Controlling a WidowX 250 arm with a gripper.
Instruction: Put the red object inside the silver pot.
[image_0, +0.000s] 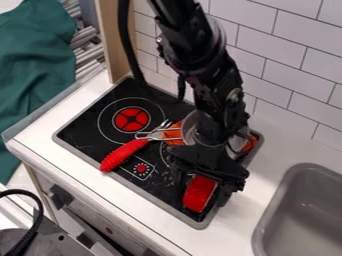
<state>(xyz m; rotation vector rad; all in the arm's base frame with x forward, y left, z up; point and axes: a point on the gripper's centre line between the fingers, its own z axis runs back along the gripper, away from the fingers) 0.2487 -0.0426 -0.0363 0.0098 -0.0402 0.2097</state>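
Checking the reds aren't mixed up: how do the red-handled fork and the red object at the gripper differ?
The red-handled fork is long and slender, with metal tines; the red object is short and blocky. The fork lies apart from the gripper; the red object is at it. Both show red over the black stove top.

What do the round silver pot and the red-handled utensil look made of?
Silver pot: likely metal, smooth grey sheen; the arm hides much of it.
Red-handled utensil: ridged grip, probably plastic or rubber, slight sheen; thin bright prongs suggest metal.
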